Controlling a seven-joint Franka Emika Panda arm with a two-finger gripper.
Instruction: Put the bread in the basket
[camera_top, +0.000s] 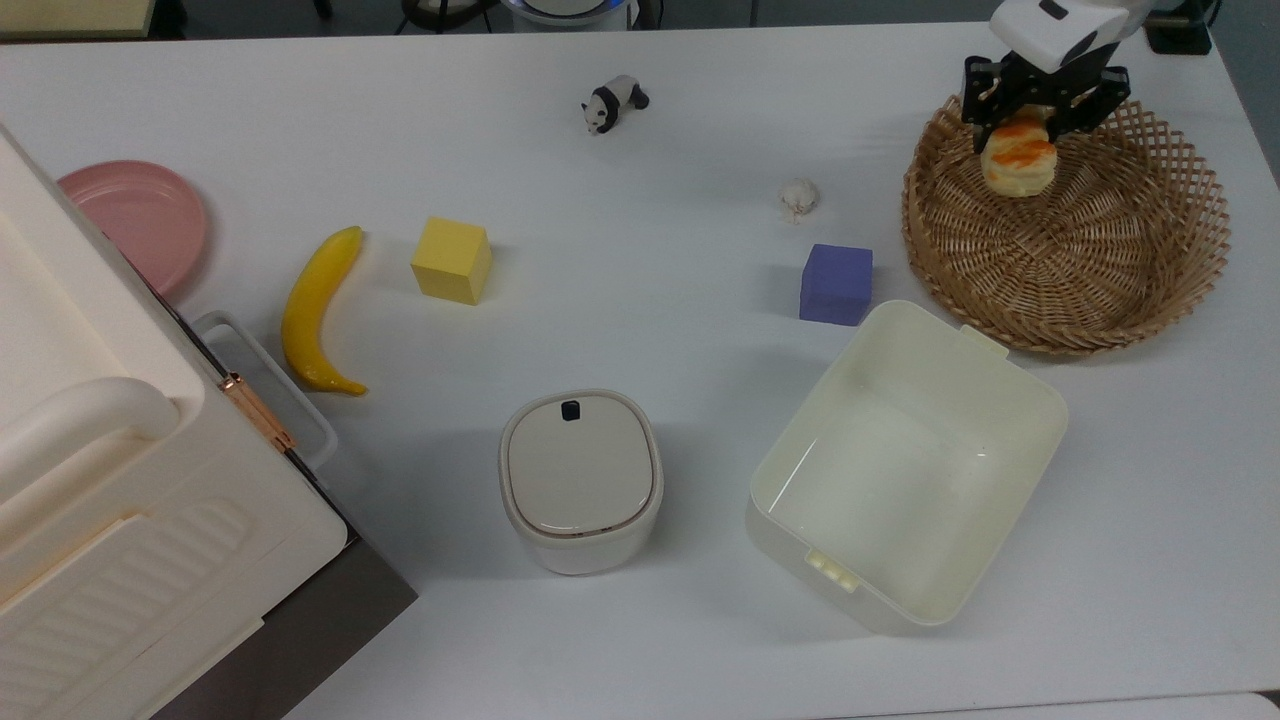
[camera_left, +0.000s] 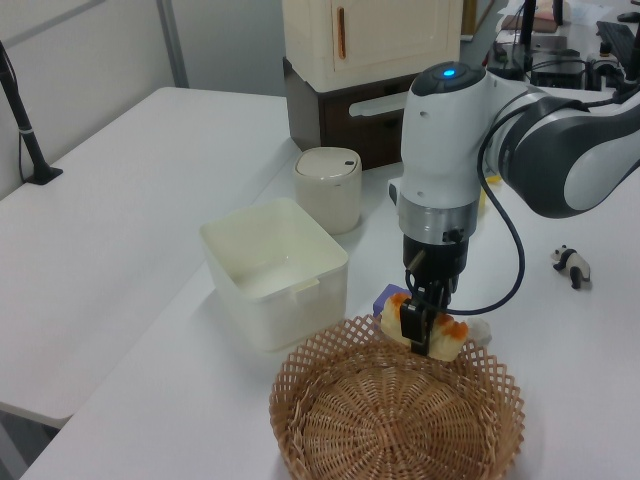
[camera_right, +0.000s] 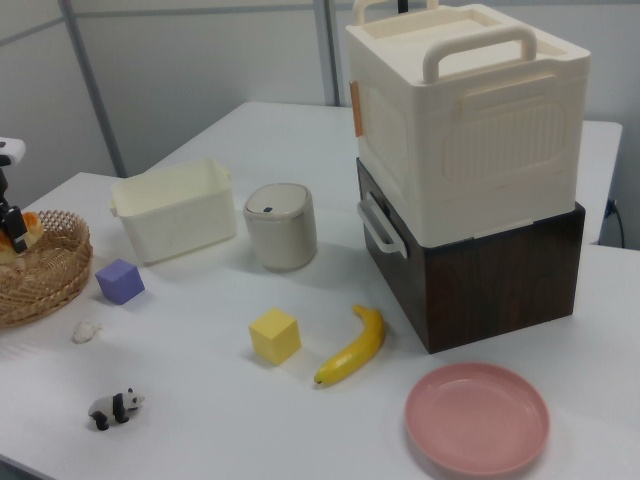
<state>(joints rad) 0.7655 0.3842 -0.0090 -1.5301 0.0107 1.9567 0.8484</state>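
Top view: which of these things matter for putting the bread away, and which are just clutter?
Job: bread, held by the gripper over the basket.

Clutter: toy panda, banana, yellow cube, purple cube, cream tub, lidded canister, pink plate, small white lump.
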